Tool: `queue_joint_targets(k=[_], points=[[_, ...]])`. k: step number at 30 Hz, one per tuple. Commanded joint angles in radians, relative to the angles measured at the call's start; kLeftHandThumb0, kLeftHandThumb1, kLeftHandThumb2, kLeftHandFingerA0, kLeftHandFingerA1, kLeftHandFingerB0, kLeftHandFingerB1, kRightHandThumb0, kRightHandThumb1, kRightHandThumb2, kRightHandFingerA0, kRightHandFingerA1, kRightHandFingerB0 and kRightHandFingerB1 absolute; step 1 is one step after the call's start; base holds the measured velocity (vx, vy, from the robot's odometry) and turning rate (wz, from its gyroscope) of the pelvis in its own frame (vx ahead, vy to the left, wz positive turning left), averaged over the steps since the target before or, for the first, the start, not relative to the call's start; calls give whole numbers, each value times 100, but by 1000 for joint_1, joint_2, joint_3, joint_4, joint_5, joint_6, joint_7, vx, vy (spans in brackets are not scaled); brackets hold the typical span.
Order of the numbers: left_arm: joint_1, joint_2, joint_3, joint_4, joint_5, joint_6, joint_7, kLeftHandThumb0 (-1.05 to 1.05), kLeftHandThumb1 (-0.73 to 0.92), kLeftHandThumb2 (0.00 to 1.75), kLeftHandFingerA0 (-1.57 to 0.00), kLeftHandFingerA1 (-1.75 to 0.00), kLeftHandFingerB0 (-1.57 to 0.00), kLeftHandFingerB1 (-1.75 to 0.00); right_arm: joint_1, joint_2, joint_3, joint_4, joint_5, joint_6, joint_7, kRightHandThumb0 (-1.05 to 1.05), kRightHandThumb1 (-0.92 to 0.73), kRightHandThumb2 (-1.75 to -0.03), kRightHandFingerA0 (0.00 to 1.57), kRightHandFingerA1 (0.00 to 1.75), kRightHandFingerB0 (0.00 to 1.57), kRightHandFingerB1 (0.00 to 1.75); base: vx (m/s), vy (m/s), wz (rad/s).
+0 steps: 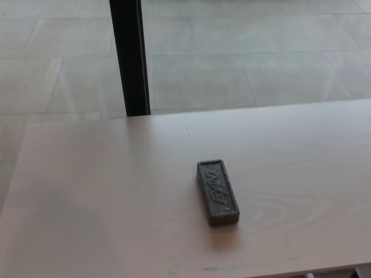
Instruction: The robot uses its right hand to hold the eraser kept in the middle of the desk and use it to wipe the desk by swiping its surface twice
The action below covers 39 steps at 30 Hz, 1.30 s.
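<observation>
Dark grey and rough, the eraser (217,192) lies flat near the middle of the pale wooden desk (104,191), closer to its near edge. Neither robot hand shows, so their state cannot be told.

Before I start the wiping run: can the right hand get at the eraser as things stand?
Probably yes. The eraser lies flat and alone on the desk, with nothing beside or over it to block an approach. The right hand itself is out of view, so its reach cannot be judged.
</observation>
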Motion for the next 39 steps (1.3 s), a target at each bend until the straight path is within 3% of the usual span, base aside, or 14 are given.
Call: queue_joint_targets(k=[1,4,5,6,20,21,23,24,27,28,32,35,38,39], points=[[-47,44,158,-15,-137,-14,78,-59,92,76,-51,-100,-41,-76,-117,-87,-232,-162,272,64,-30,-57,-74,-62,66,54,37,41,0,0,0],[-38,42,160,-30,-120,-6,69,-59,92,77,-50,-99,-43,-79,-205,-115,-237,-218,247,76,-65,-59,-62,-94,59,62,28,49,0,0,0],[-38,41,163,-31,-118,-8,70,-59,92,77,-50,-99,-43,-79,-227,-121,-239,-243,244,101,-75,-59,-62,-94,59,62,28,49,0,0,0],[-41,38,171,-25,-121,-16,72,-59,92,75,-51,-101,-43,-79,-273,-132,-233,-305,244,133,-95,-50,-78,-63,57,47,27,33,0,0,0],[-41,38,188,-9,-115,-26,62,-59,92,77,-51,-101,-42,-76,-766,-204,-19,-506,123,265,-157,-53,-76,-62,60,53,32,35,0,0,0],[-43,42,181,0,-106,-27,69,-59,92,77,-51,-101,-43,-74,-798,-205,12,-497,105,264,-158,-58,-62,-93,56,63,26,48,0,0,0],[-43,39,186,-7,-116,-22,64,-59,92,78,-49,-106,-41,-76,-858,-207,104,-470,50,230,-129,-56,-77,-63,64,50,32,33,0,0,0],[-42,38,186,-8,-117,-25,63,-58,92,77,-49,-106,-41,-75,-885,-201,136,-459,36,220,-126,-62,-61,-93,63,64,28,48,0,0,0],[-44,42,182,-2,-119,-29,62,-58,92,78,-50,-100,-40,-74,-931,-184,194,-451,28,212,-124,-63,-61,-93,60,62,27,47,0,0,0],[-47,45,177,-11,-115,-3,77,-59,92,77,-53,-100,-44,-75,-954,-150,234,-480,33,245,-125,-49,-74,-63,69,48,37,33,0,0,0],[-45,43,180,-23,-135,2,66,-58,92,77,-49,-99,-41,-74,-950,-96,311,-539,52,266,-87,-35,-76,-62,69,50,44,36,0,0,0],[-45,41,179,-36,-145,8,62,-58,92,77,-47,-97,-39,-74,-921,-41,394,-566,48,223,-32,-26,-73,-68,87,67,61,48,0,0,0],[-46,44,173,-27,-144,0,60,-59,92,78,-50,-102,-39,-72,-930,45,470,-500,25,207,-33,-17,-63,-89,97,135,91,79,0,0,0],[-48,44,172,-20,-145,-5,56,-59,92,77,-49,-102,-39,-73,-931,86,491,-467,19,197,-44,-15,-62,-92,100,133,90,83,0,0,0]])
